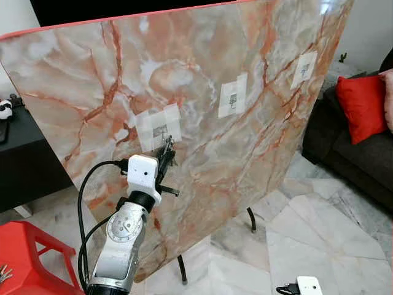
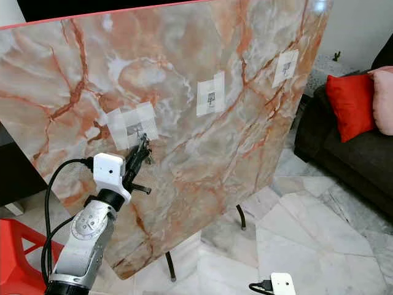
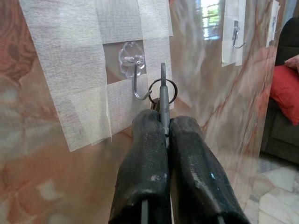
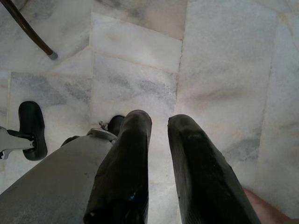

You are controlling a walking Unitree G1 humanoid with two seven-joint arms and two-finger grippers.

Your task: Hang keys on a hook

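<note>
A big marble-patterned board (image 1: 258, 160) leans upright with three taped-on clear hooks. My left gripper (image 3: 161, 122) is raised to the leftmost hook (image 3: 135, 80) and is shut on the keys (image 3: 162, 89). One key blade is pinched between the fingers, and its ring sits right beside the hook's curved tip, touching or overlapping it. From the head, the keys (image 1: 169, 149) hang just below that hook (image 1: 161, 130). My right gripper (image 4: 160, 117) hangs idle, pointing at the floor, with a small gap between its fingers and nothing in them.
The other two hooks (image 1: 232, 98) (image 1: 303, 67) lie further right on the board. Thin black legs (image 1: 252, 219) prop the board on the marble floor. A red stool (image 1: 27, 258) stands at lower left, a black cabinet (image 1: 24, 153) behind it, and a dark sofa with a red cushion (image 1: 362, 104) at right.
</note>
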